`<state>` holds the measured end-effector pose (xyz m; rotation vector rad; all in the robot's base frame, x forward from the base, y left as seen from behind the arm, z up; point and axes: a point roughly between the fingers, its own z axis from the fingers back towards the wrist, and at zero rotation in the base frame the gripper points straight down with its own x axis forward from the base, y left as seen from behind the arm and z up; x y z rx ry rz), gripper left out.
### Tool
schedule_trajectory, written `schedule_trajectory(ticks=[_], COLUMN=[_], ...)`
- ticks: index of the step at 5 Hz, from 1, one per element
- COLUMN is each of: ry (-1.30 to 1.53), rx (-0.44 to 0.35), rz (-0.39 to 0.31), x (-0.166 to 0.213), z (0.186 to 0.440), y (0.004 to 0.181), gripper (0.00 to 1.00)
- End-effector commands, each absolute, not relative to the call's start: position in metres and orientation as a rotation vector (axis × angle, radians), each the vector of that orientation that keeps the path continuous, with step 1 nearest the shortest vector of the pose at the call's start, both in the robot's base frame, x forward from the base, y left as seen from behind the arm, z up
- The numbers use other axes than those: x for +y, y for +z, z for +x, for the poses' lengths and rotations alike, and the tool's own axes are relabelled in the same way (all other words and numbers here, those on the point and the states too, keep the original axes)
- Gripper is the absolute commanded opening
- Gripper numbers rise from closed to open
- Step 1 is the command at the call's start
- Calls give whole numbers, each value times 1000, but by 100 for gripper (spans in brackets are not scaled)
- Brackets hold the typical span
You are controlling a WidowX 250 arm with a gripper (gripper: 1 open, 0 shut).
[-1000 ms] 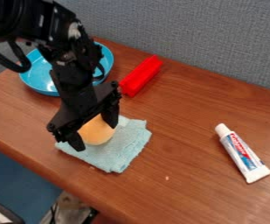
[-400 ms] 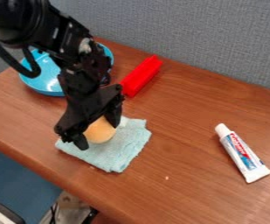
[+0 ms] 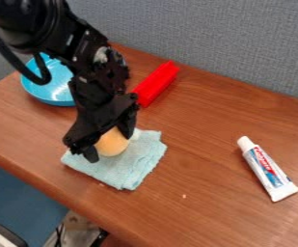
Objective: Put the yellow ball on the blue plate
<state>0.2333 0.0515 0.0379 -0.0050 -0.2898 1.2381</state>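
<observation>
The yellow ball (image 3: 110, 145) rests on a pale teal cloth (image 3: 128, 164) near the table's front. My black gripper (image 3: 103, 138) points down over it, open, one finger on each side of the ball; whether the fingers touch it is hard to tell. The ball's upper part is hidden by the gripper. The blue plate (image 3: 43, 89) lies at the back left of the table, partly hidden behind my arm.
A red block (image 3: 155, 81) lies behind the gripper toward the back. A toothpaste tube (image 3: 266, 167) lies at the right. The table's front edge runs close below the cloth.
The gripper has shifted slightly right. The ball has shifted slightly right too; the cloth has not moved.
</observation>
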Motion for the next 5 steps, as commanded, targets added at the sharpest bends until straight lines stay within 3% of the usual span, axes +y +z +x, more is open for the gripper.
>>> schedule_trajectory(ticks=[1,5], ry=[1236,1219], rx=[-294,-299], rz=[30,93], x=[55,58], z=[233,233], y=[36,34], gripper=[100,100])
